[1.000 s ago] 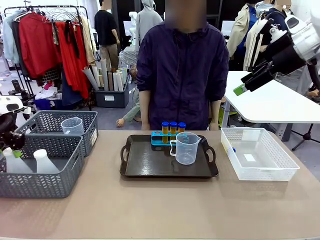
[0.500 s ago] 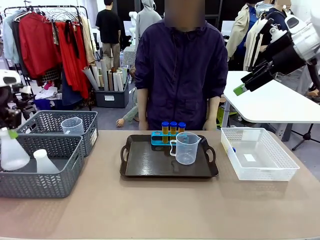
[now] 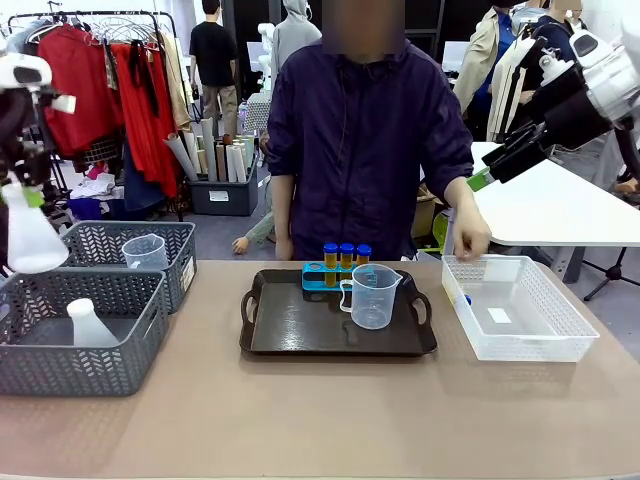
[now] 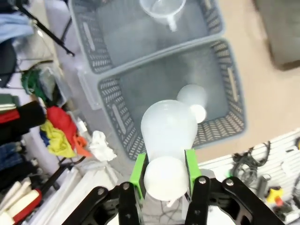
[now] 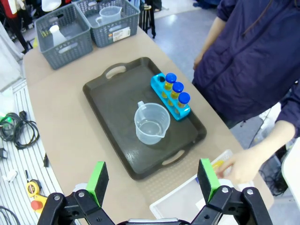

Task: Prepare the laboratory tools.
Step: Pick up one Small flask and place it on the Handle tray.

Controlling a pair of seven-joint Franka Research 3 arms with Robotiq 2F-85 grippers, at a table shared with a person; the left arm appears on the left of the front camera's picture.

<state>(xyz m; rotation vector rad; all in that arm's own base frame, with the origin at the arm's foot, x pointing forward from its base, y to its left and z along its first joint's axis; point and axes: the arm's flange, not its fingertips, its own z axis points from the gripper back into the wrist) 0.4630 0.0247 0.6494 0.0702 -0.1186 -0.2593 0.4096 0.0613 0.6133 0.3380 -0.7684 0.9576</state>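
Because the flask (image 3: 30, 245) likely belonged on the tray (image 3: 300, 345), left fingers (image 4: 138, 169) clenched its neck above the near basket (image 3: 80, 372), right fingers (image 5: 97, 179) open.

flask (image 3: 30, 245) aloft, clear beaker (image 3: 372, 297), blue-capped tubes (image 3: 346, 252) on tray (image 3: 300, 330)

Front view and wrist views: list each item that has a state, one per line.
Held flask: in the air over the near grey basket, neck clamped.
Left gripper: shut on that flask.
Second flask: upright in the near grey basket.
Tray beaker: upright, empty.
Basket beaker: upright in the far grey basket.
Three tubes: capped, upright in the rack.
Right gripper: open, empty.
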